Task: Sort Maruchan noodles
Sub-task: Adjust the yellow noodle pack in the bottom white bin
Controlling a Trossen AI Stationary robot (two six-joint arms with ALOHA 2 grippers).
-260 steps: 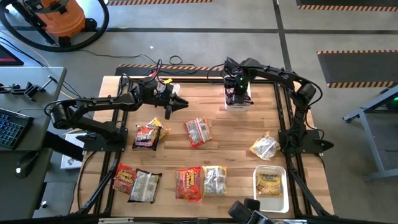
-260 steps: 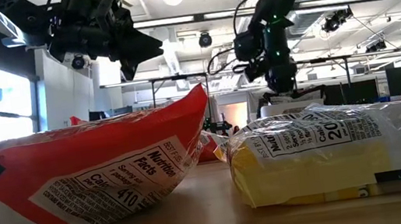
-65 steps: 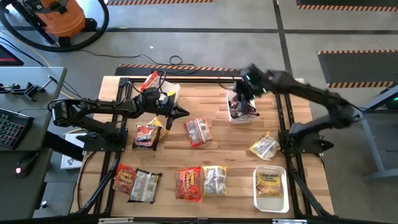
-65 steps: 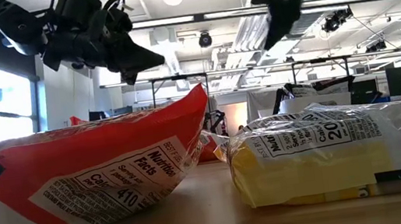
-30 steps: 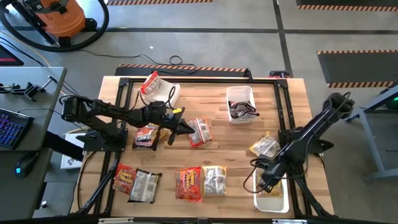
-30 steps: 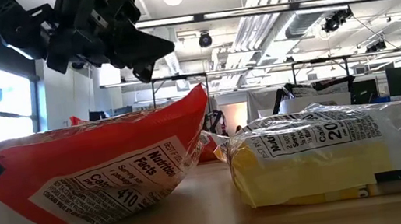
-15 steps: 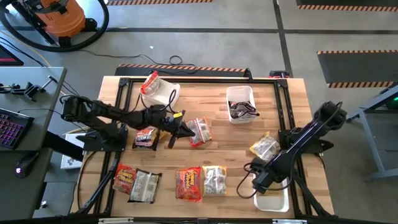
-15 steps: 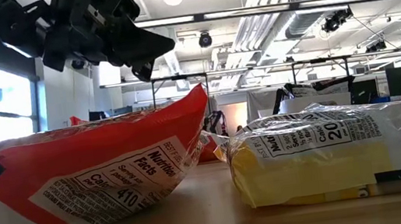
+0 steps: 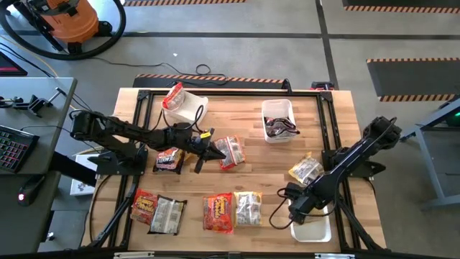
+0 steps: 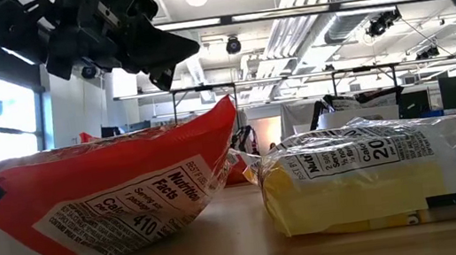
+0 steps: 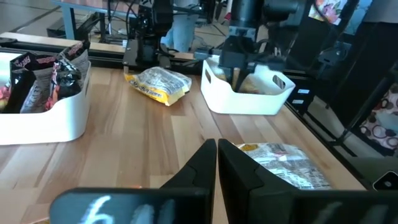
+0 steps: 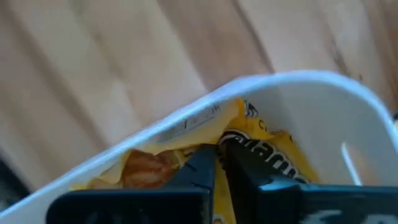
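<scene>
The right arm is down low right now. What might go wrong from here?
The right end effector, shut, is inside the white bin against the yellow packet; lifting away might drag the packet out or tip the bin. The left end effector, shut, is held well above the table, clear of the packets.

A light wooden table [image 9: 259, 162] with a black metal frame along its edges carries everything. At about eleven o'clock sits a white bin [image 9: 192, 110], at one o'clock a second white bin [image 9: 278, 110], and at five o'clock a third white bin [image 9: 315, 230]. Loose ramen packets lie directly on the wood: a dark packet [image 9: 170, 158] at nine o'clock, a red-and-silver packet [image 9: 231, 151] near the centre, a yellow-edged packet [image 9: 305, 170] at three o'clock, and along the near edge a red packet [image 9: 144, 206], a silver packet [image 9: 167, 214], an orange-red packet [image 9: 218, 212] and a pale yellow packet [image 9: 249, 208], side by side.
</scene>
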